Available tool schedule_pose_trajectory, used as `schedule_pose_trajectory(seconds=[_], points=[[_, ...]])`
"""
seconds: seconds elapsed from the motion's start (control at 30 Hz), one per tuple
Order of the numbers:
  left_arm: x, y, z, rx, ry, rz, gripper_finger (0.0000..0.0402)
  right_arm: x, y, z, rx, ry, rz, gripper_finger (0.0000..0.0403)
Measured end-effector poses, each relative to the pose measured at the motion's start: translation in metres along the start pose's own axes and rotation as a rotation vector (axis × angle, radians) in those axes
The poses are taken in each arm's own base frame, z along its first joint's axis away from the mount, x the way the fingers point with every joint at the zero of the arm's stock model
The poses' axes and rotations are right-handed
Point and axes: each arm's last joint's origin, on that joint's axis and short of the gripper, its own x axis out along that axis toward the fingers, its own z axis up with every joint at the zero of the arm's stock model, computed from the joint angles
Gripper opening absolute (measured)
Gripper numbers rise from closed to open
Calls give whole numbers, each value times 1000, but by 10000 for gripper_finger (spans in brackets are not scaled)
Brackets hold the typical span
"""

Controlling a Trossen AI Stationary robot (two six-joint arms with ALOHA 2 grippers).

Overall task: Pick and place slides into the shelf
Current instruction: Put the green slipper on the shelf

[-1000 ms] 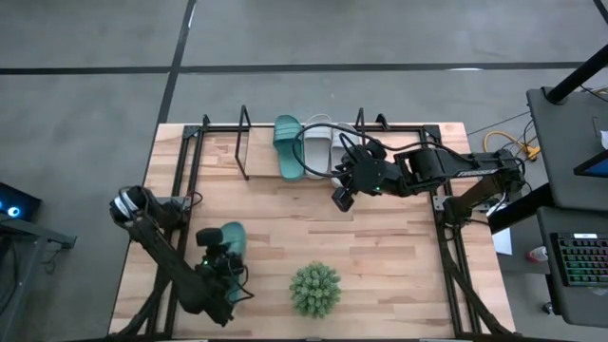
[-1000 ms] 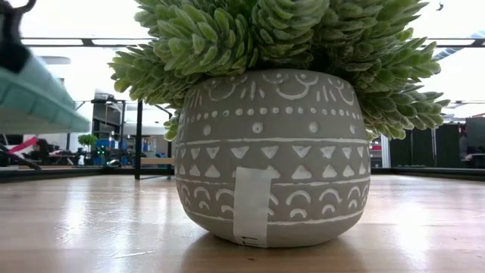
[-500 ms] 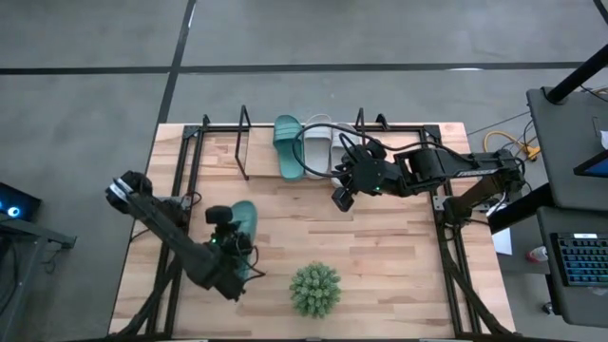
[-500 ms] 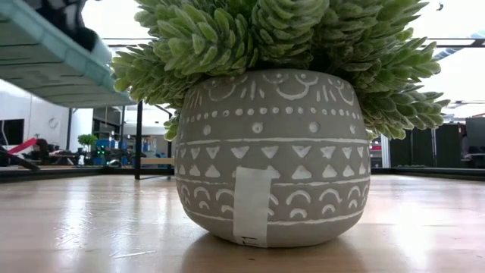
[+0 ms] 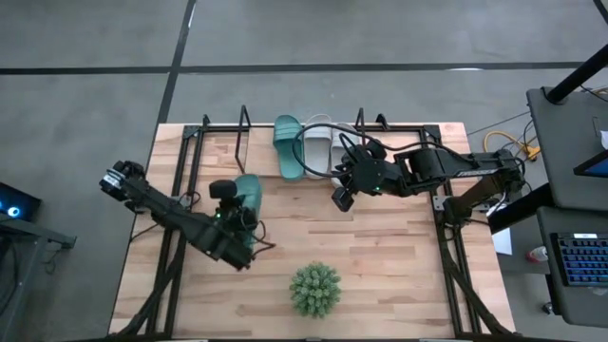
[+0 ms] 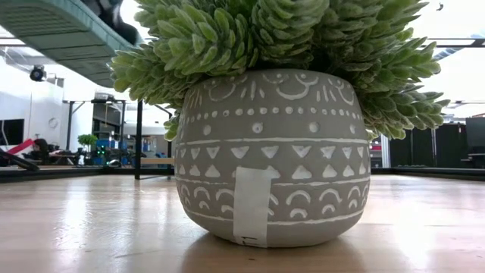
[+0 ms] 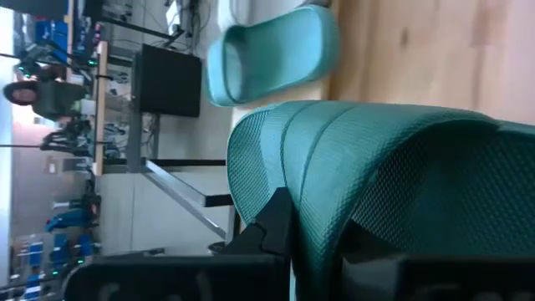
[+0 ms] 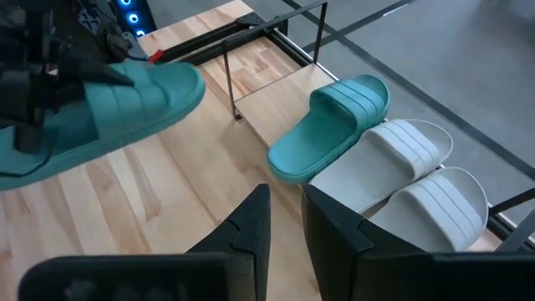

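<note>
My left gripper (image 5: 226, 197) is shut on a teal slide (image 5: 247, 193) and holds it in the air left of the table's middle; the low view shows its sole (image 6: 64, 30) from below. The black wire shelf (image 5: 244, 142) stands at the far edge. On its board lie the other teal slide (image 5: 288, 144) and two pale grey slides (image 5: 318, 147), soles down, side by side. My right gripper (image 5: 342, 198) hovers just near of the grey pair, a narrow gap between its fingers (image 8: 251, 226), holding nothing. My left gripper pinches the teal slide at its wide ribbed strap (image 7: 322, 242), a strip of teal standing between the two dark fingers (image 7: 272, 230). The slide is lifted clear of the table and lies about level, sole down (image 8: 109, 96).
A spiky green plant in a patterned grey pot (image 5: 314, 290) stands near the table's near edge and fills the low view (image 6: 273, 152). The black table frame (image 5: 180, 180) runs along both sides. Bare shelf board (image 5: 264, 152) lies left of the shelved teal slide.
My left gripper has carried the teal slide from the near left of the table toward the far edge and the shelf, and upward; in the low view the sole has climbed toward the top of the picture. The right arm has kept still.
</note>
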Motion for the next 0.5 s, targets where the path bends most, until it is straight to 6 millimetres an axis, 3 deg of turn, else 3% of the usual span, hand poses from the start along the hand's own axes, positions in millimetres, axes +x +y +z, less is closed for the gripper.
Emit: schedule_pose_trajectory(seconds=[0.5], points=[[32,41,14,15,47,156,0,0,0,0,0,0,0,63]])
